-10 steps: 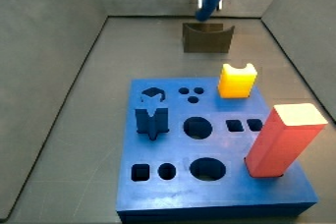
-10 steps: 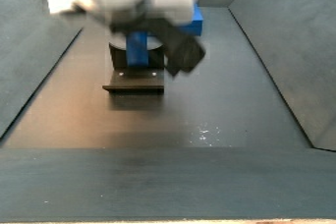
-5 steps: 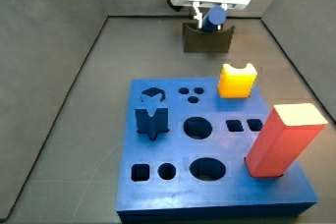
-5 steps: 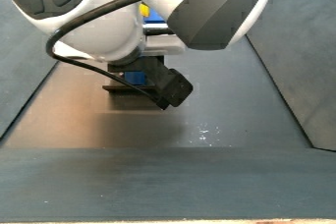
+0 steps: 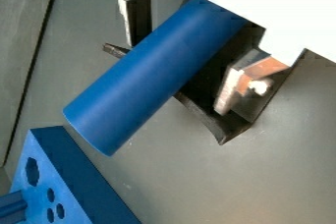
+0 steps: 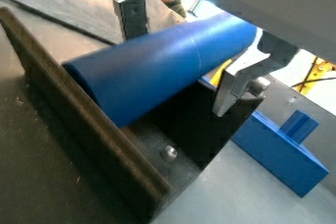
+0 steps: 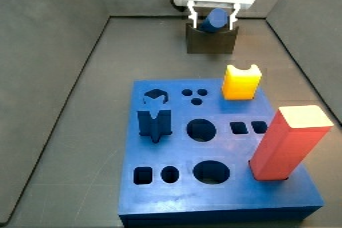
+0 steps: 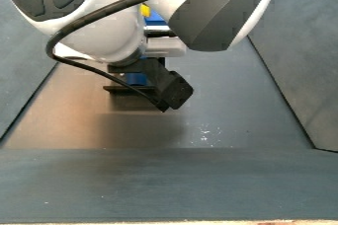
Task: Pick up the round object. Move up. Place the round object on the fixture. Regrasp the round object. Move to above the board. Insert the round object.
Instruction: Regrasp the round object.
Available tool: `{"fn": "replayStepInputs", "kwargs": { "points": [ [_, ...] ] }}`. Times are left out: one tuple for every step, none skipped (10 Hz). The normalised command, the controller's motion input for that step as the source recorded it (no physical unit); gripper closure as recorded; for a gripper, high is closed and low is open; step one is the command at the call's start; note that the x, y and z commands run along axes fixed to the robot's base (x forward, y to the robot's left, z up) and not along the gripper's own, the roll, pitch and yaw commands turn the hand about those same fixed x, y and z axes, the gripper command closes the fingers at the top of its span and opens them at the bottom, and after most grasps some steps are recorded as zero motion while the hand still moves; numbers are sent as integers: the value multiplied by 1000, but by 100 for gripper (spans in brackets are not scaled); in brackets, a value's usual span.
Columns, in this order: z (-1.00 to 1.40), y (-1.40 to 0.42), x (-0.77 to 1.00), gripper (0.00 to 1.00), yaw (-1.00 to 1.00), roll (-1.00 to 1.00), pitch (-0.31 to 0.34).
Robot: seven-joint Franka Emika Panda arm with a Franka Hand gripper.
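Over the fixture (image 6: 125,159), round object (image 5: 155,69): rigid, smooth blue rod, probably light and slippery, lying in the notch. Gripper (image 5: 191,56) is straddling it; open, not clamped. Fingers mid-length, across its diameter.

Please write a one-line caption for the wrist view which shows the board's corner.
Gripper around the blue round object lying over the fixture, the board close by.

Since a second ago the gripper (image 7: 214,16) has come down from just above onto the fixture (image 7: 210,40), and the round object (image 5: 155,74), then tilted upright in the air, now lies low in the fixture's notch.
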Motion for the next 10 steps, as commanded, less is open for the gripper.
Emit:
{"fn": "replayStepInputs", "kwargs": {
  "points": [
    [1000, 3, -6, 0, -13, 9, 50],
    [1000, 8, -25, 0, -11, 27, 51],
    [1000, 2, -29, 0, -14, 42, 49],
    [1000, 1, -34, 0, -19, 52, 50],
    [891, 7, -37, 0, -20, 56, 51],
    [646, 5, -34, 0, -24, 59, 54],
    [462, 4, -31, 0, -27, 60, 56],
    [335, 6, -30, 0, -29, 58, 51],
    [965, -1000, -9, 0, 26, 1000, 47],
    [918, -1000, -3, 0, 25, 1000, 46]
  ]
}}
